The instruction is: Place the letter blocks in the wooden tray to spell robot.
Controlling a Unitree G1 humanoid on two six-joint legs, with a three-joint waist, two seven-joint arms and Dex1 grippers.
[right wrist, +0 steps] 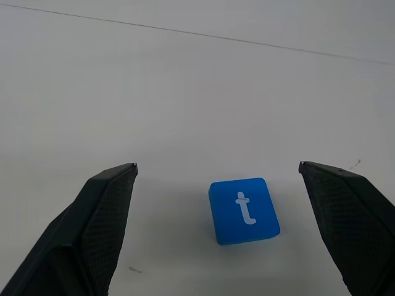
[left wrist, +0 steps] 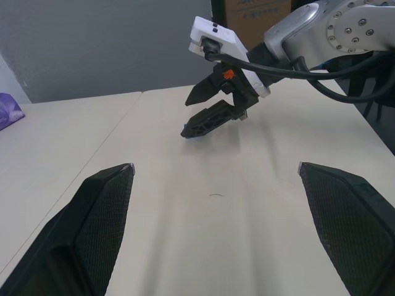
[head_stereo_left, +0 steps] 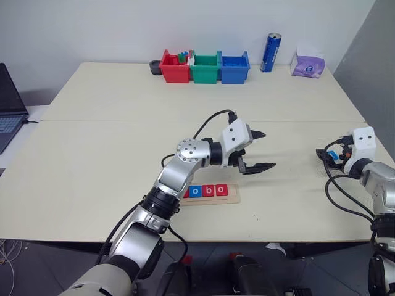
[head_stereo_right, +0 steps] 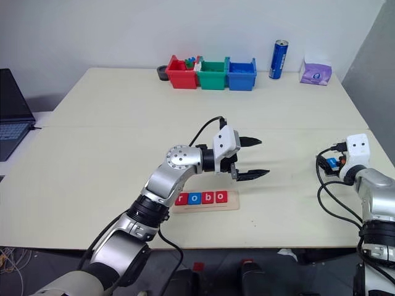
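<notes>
The wooden tray (head_stereo_left: 229,198) lies near the table's front edge. It holds letter blocks reading r (head_stereo_right: 181,198), o (head_stereo_right: 194,198), b (head_stereo_right: 208,197), o (head_stereo_right: 220,197): red, blue, red, red. My left forearm covers the tray's left end in the left eye view. My left gripper (head_stereo_left: 262,150) hovers open and empty to the right of the tray, pointing right. A blue block with a white t (right wrist: 244,211) lies flat on the table at the far right. My right gripper (right wrist: 217,164) is open around it without touching it.
Red (head_stereo_left: 175,68), green (head_stereo_left: 205,69) and blue (head_stereo_left: 234,68) bins stand at the table's back, beside a blue can (head_stereo_left: 271,52) and a purple tissue pack (head_stereo_left: 308,63). A laptop (head_stereo_left: 9,105) sits off the left edge. The table's right edge is close to my right gripper.
</notes>
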